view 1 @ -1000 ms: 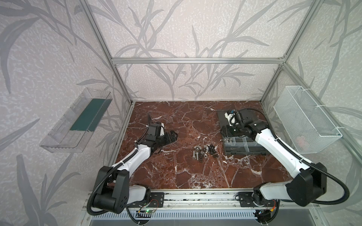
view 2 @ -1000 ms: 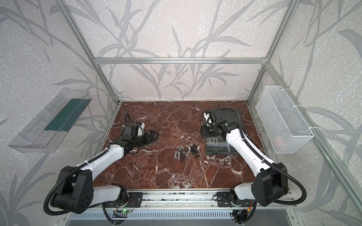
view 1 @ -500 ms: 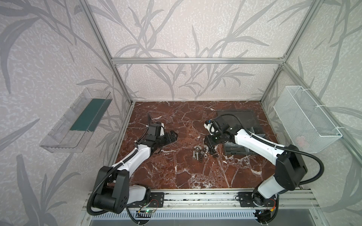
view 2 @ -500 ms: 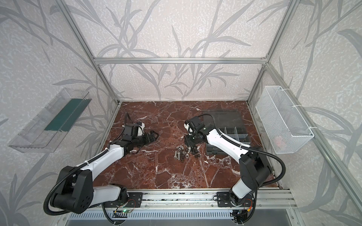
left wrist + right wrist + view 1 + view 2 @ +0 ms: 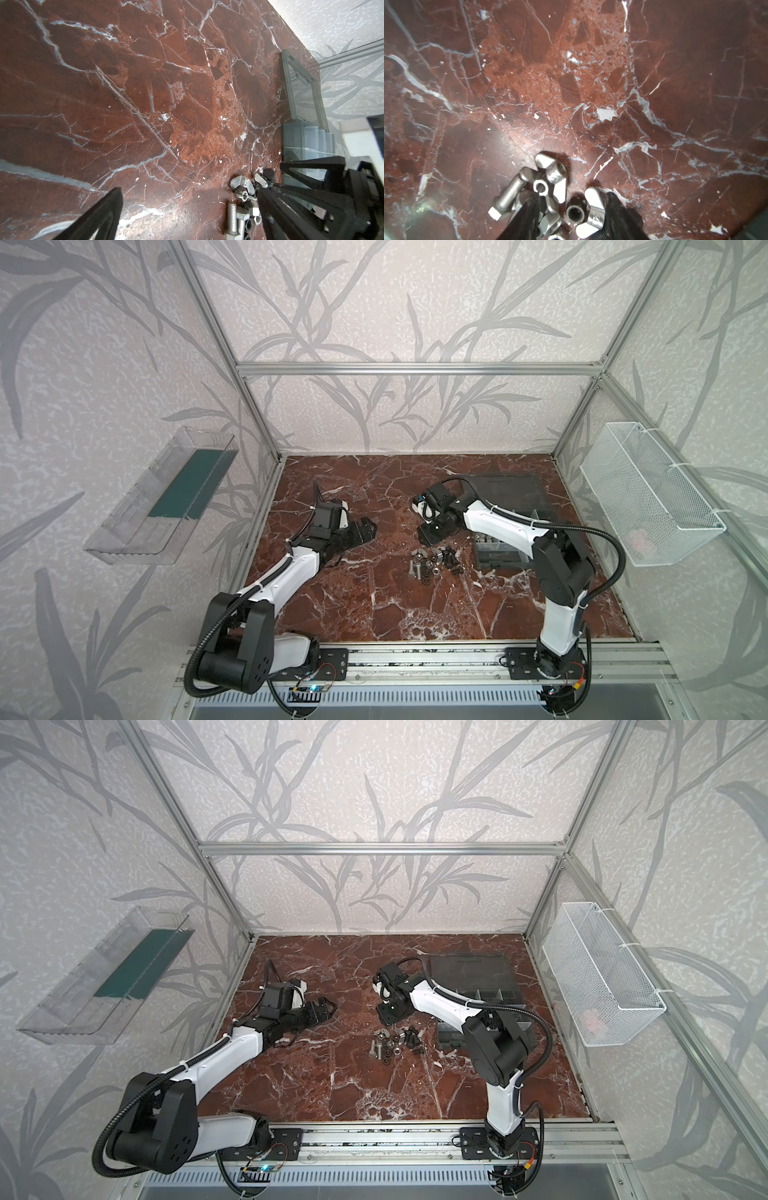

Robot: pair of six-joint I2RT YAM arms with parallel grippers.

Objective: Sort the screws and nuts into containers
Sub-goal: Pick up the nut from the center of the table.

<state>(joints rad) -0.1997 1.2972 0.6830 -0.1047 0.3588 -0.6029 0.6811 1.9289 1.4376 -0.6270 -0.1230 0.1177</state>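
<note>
**State.** The right gripper [image 5: 572, 204] stands low over the pile [image 5: 432, 566] of loose fasteners on the marble table [image 5: 374, 605]. Its jaws are parted about halfway and grip nothing. The fingertips [image 5: 529, 209] straddle a black nut [image 5: 574, 213] and a silver wing nut [image 5: 591, 216], with a hex nut [image 5: 550, 225] against the opposite finger. A second wing nut [image 5: 553, 173] and a silver hex bolt [image 5: 508, 193] lie just beyond the fingers, touching each other.

The left gripper [image 5: 368, 528] is held low, apart from the pile, jaws wide and empty. The organiser box [image 5: 500, 562] sits near the pile with its lid [image 5: 509, 491] laid back and its compartments [image 5: 488, 996] exposed.

**Hazards.**
- Multiple pickup: several parts lie between the fingers. Closing here would likely trap mixed kinds and drop them into one compartment.
- Slip: the wing nut's rounded wings give poor flat faces, so it may squirt out under pressure.
- Scatter: a finger pressed into the pile may send the hex bolt rolling across the polished stone.
</note>
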